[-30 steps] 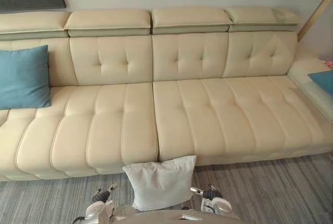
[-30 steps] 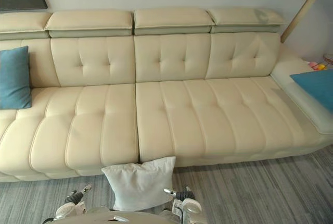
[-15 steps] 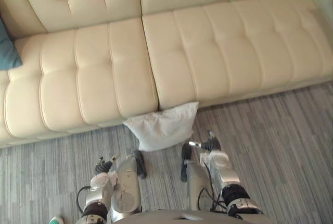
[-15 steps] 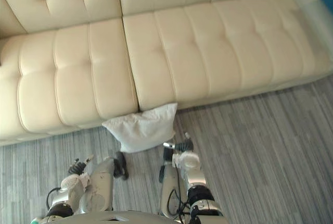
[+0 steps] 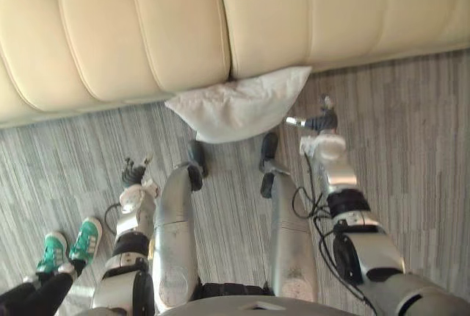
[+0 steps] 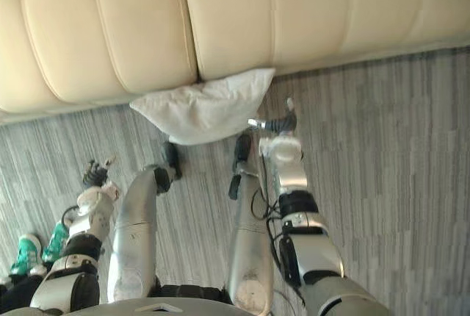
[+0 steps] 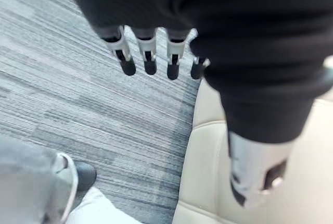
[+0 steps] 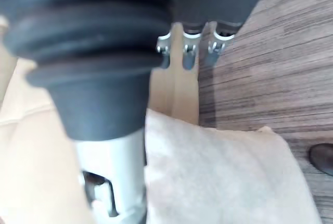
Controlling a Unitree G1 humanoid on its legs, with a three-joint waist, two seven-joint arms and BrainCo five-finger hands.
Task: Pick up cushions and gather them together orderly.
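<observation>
Your R hand (image 5: 321,120) hangs low over the carpet (image 5: 411,132). Its fingers (image 8: 188,52) are straight and loose, thumb apart, gripping nothing. Going outward, the white cushion (image 5: 239,103) lies just beside it, toward your left. Its nearest corner is close to the fingertips, prob. not touching, though the head views don't settle that. The L hand (image 5: 134,175) is also slack and empty, and sits well further off, so the R is your nearer reach. The cushion's long axis runs side to side along the sofa (image 5: 176,29) base, w/ its back edge against the sofa front. It's soft cloth, flattish, sagging, w/ pointed corners. The sofa is smooth cream padding in fat ribs, and the carpet is grey and streaked. A person's green shoes (image 5: 70,242) stand by your L side.
</observation>
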